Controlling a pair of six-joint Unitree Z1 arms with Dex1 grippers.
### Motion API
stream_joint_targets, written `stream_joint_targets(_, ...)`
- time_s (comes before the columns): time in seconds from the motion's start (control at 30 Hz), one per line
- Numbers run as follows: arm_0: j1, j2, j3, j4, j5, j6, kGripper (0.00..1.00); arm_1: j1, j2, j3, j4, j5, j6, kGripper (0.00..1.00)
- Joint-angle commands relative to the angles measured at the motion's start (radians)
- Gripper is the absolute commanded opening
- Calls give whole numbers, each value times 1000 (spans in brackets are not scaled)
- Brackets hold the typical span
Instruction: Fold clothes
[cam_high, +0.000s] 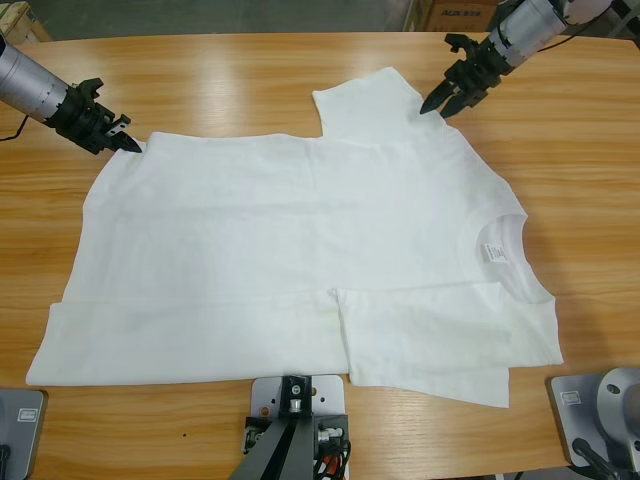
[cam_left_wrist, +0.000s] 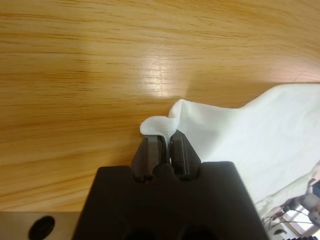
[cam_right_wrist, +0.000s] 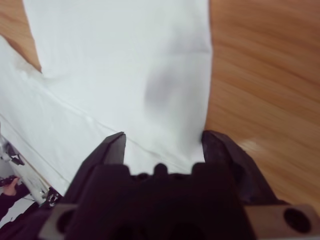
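The clothes are one white T-shirt (cam_high: 300, 230) lying flat on the wooden table, neck and label (cam_high: 493, 252) to the right. Its near edge and near sleeve (cam_high: 430, 340) are folded inward. At the far left corner of the hem, my left gripper (cam_high: 127, 144) is shut on a pinch of the cloth (cam_left_wrist: 160, 124), which bunches just past the jaws of this gripper (cam_left_wrist: 164, 142). My right gripper (cam_high: 438, 104) hovers open over the outer edge of the far sleeve (cam_high: 365, 105). In the right wrist view, the sleeve (cam_right_wrist: 140, 65) fills the space between and beyond the open gripper (cam_right_wrist: 165, 145).
Bare wooden table (cam_high: 230, 80) surrounds the shirt on the far side and at both ends. Boxes (cam_high: 455, 12) stand beyond the table's far edge at the top right.
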Motion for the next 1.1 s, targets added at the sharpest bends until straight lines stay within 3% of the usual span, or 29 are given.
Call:
stream_joint_targets(0.03,-3,21,29,11,18,0,0,18,67,-11,24,26,-6,597)
stream_joint_targets(0.2,-3,20,36,11,18,0,0,19,98,-87,69,25,-6,542)
stream_joint_targets(0.3,-2,20,38,10,18,0,0,25,125,-139,110,18,-7,334)
stream_joint_targets(0.33,-2,20,37,10,18,0,0,31,130,-151,119,8,-7,313)
stream_joint_targets(0.47,-2,21,40,9,18,1,0,59,151,-203,162,-55,-5,278)
stream_joint_targets(0.67,0,19,41,9,18,2,0,61,156,-214,174,-57,-3,262)
stream_joint_targets(0.73,1,19,41,9,18,2,0,61,161,-218,177,-60,-6,102)
stream_joint_targets(0.77,1,18,42,10,18,2,0,61,161,-219,176,-62,-8,77)
stream_joint_targets(0.87,1,13,48,10,18,2,0,61,163,-237,175,-95,-3,98)
stream_joint_targets(0.93,1,11,53,10,20,2,0,61,163,-246,175,-114,8,325)
stream_joint_targets(0.97,1,11,54,9,20,2,0,61,163,-248,175,-119,11,369)
stream_joint_targets(1.03,1,11,55,9,20,2,0,64,161,-248,175,-142,16,379)
stream_joint_targets(1.1,1,11,52,9,20,2,0,64,160,-248,178,-162,16,326)
